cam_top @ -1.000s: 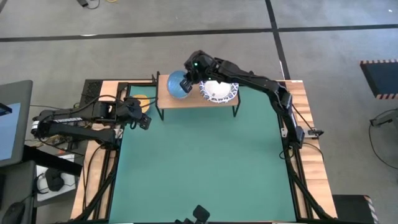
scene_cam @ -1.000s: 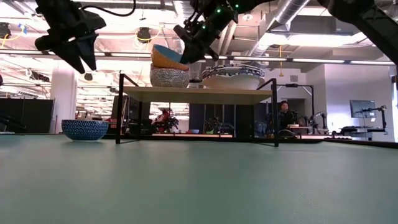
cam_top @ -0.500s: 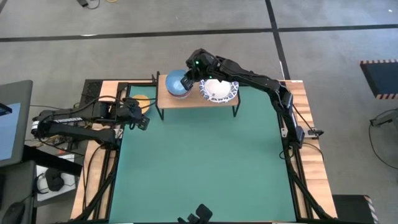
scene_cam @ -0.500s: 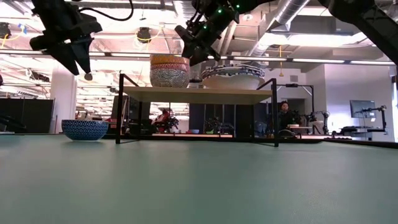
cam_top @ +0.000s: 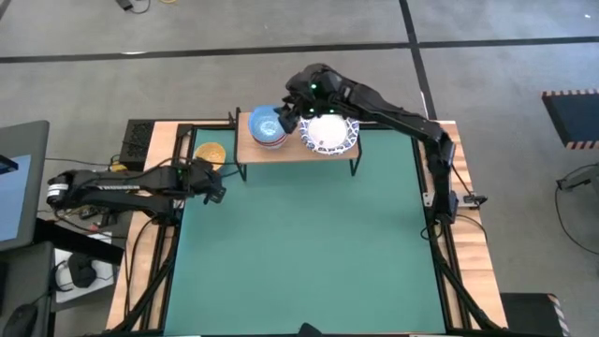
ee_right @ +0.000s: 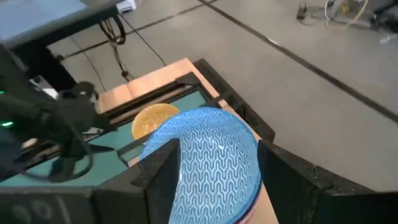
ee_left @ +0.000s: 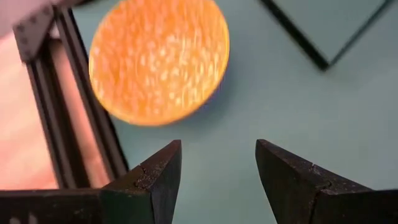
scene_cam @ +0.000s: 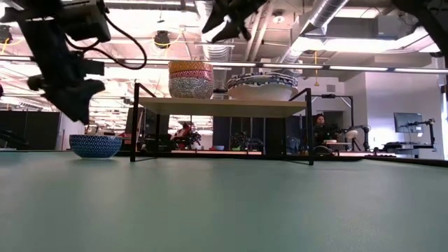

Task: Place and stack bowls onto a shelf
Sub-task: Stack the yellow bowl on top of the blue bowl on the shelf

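Shelf nearly loaded — one bowl left.
Light-wood shelf (cam_top: 281, 150) holds the blue-topped stack (cam_top: 268, 127) and lattice-rimmed white bowls (cam_top: 329, 135); yellow-orange bowl (ee_left: 159, 59) remains beside it — left gripper (ee_left: 217, 163) spread, right gripper (ee_right: 217, 168) released.

Right gripper (cam_top: 289, 112) hangs above shelf (cam_top: 296, 150), fingers spread; small-bowl stack (cam_top: 268, 128) directly below and just left of it, wide-bowl stack (cam_top: 328, 135) to its right, both on shelf. Left gripper (cam_top: 216, 184) over table (cam_top: 309, 253), fingers apart; single bowl (cam_top: 210, 153) just ahead of it, left of shelf, on table
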You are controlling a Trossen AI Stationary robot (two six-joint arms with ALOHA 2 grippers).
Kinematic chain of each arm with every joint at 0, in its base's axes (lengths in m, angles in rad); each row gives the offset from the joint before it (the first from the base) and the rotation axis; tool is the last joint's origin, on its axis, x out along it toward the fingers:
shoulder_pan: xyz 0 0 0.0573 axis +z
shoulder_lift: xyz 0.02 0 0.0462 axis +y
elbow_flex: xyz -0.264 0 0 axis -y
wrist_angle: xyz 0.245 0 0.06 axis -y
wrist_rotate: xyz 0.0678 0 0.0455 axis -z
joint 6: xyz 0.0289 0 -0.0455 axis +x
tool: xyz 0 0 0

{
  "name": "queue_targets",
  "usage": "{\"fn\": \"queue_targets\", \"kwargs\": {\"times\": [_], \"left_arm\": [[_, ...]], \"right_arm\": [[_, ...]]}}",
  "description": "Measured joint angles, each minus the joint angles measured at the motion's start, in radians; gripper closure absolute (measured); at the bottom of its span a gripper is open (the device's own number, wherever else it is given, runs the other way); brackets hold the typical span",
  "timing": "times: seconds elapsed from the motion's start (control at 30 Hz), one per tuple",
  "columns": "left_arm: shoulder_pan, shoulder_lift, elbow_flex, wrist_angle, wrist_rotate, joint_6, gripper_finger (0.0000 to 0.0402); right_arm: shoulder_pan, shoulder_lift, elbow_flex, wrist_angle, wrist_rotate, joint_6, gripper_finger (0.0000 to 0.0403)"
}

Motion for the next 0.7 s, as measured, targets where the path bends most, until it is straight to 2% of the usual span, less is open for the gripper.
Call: {"fn": "queue_targets", "kwargs": {"times": [0.1, 0.23, 0.33, 0.7], "left_arm": [[0.019, 0.0, -0.025, 0.094, -0.027, 0.078, 0.0213], [0.039, 0.013, -0.082, 0.261, -0.014, 0.283, 0.0224], [0.062, 0.022, -0.122, 0.318, -0.012, 0.373, 0.0233], [0.161, 0.046, -0.187, 0.38, 0.016, 0.41, 0.0268]], "right_arm": [[0.004, -0.038, 0.0, -0.008, -0.001, -0.032, 0.0167], [0.003, -0.072, 0.0, -0.028, -0.002, -0.053, 0.0168], [0.002, -0.088, 0.0, -0.042, -0.002, -0.079, 0.0168], [-0.004, -0.096, 0.0, -0.08, -0.003, -0.145, 0.0168]]}}
